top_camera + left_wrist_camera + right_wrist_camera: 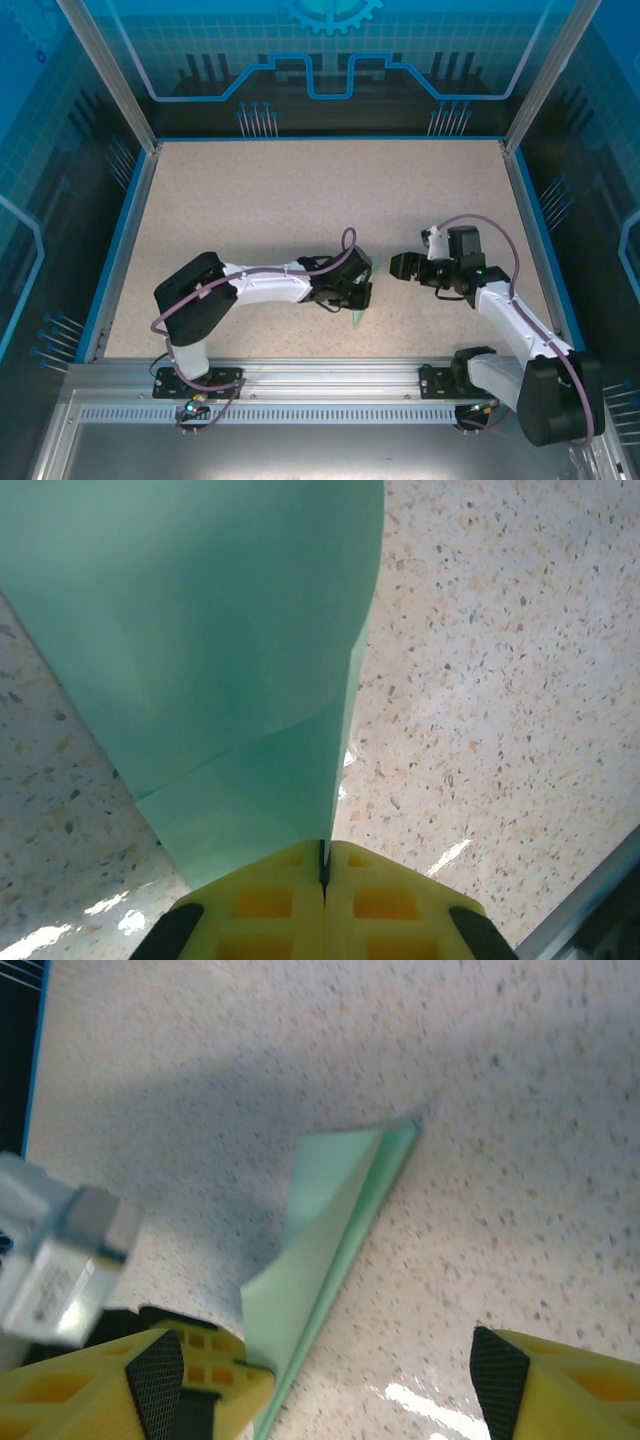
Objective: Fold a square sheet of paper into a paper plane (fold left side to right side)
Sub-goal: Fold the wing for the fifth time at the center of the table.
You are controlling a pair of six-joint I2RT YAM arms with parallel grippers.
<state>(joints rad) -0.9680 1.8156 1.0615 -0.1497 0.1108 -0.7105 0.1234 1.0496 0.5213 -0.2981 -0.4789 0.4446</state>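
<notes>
Overhead: paper sheet (357,318) lies mid-table between the arms, with the left gripper (352,292) on it and the right gripper (392,268) just beside. Left wrist: yellow fingers (270,905) clamped on the mint sheet's edge, layers lifted. Right wrist: jaws spread and empty; the sheet is a narrow pointed wedge. You're mid-fold, I'd say. Next, lay the flap over and press the crease.
</notes>
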